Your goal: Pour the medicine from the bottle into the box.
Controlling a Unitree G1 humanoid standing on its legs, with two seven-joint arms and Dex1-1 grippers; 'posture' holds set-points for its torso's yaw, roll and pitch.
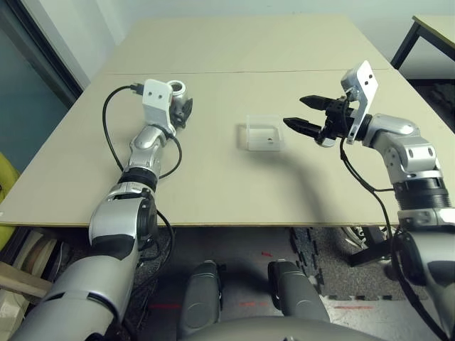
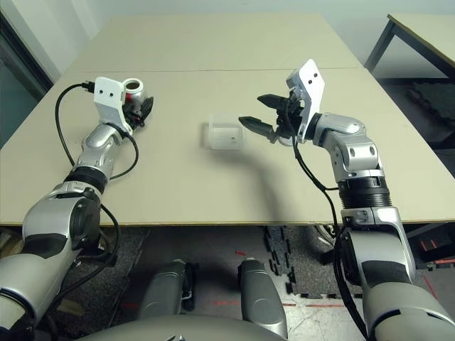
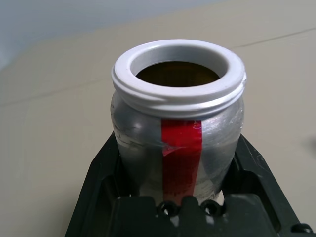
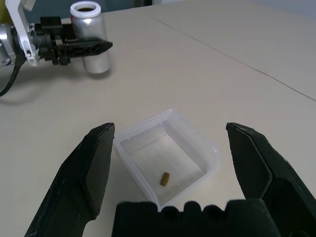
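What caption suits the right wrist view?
Open right pincer hovers over clear box holding one brown pill.

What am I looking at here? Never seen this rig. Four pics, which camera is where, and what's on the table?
It is a humanoid robot with two arms, standing at a table. The two wide pictures come from a stereo camera on its head, looking down over its forearms. The other two come from cameras on its wrists, each looking along that arm's two black fingers.

The left gripper is shut on a small silvery bottle with a red stripe. The bottle stands upright, its white-rimmed mouth uncapped.

The right gripper is open and holds nothing. It hangs just to the right of a small clear plastic box in the middle of the table. One small brownish pill lies on the floor of the box, so the pour appears to be done.
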